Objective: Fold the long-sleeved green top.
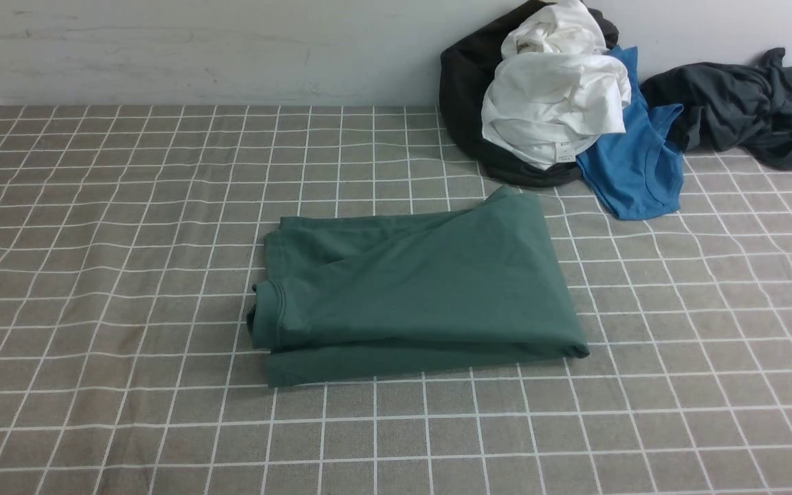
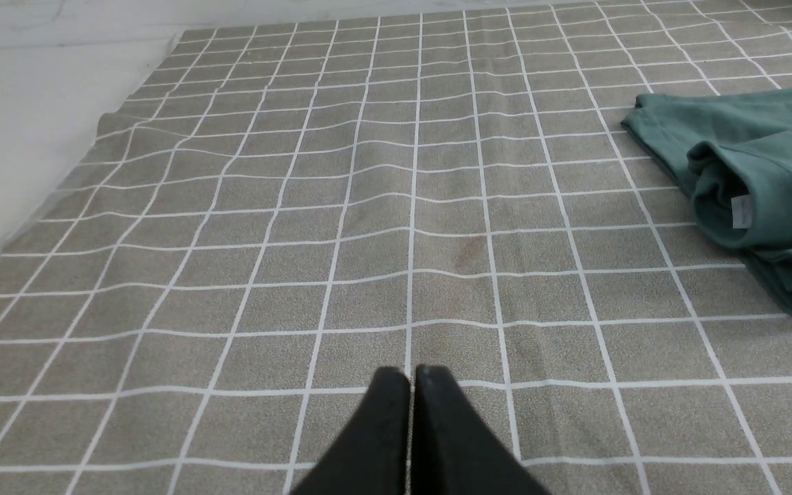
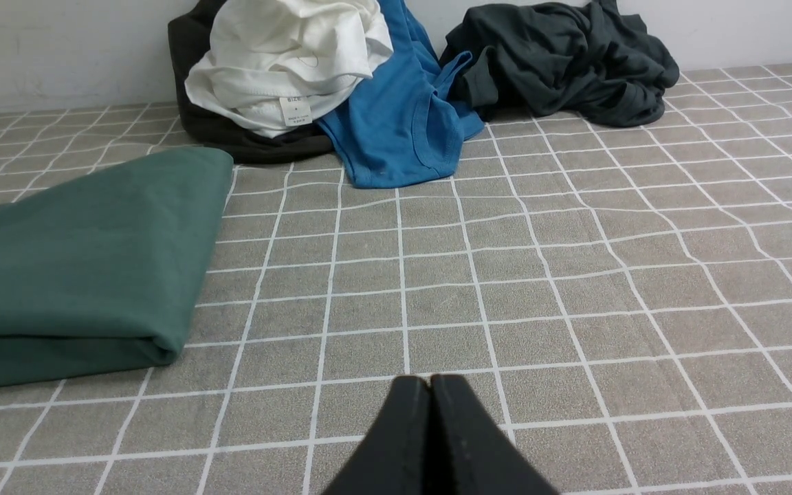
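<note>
The green long-sleeved top point(image 1: 416, 282) lies folded into a thick, roughly rectangular bundle near the middle of the grey tablecloth with a white grid pattern point(image 1: 107, 275), its ribbed cuff or hem edge showing at the robot's left end and a smooth rounded fold along its right end. In the left wrist view a small white label shows inside the rolled opening of that left end. There are no containers on the table; the loose clothes are simply heaped against the pale wall point(image 1: 196, 48) at the far right: a crumpled white cotton shirt point(image 1: 557, 103) sits on top of a black garment point(image 1: 465, 89), a bright blue top point(image 1: 640, 165) spills out beside and partly beneath the white one, and a dark grey rumpled garment point(image 1: 740, 103) lies just beside the blue one. The black heap nearly touches the far corner of the green bundle. The left gripper point(image 2: 410, 375) has its black tapered fingers pressed together over bare cloth, well apart from the top. The right gripper point(image 3: 430, 381) is likewise closed on nothing, near the top's folded right end. The tablecloth shows soft ripples.
</note>
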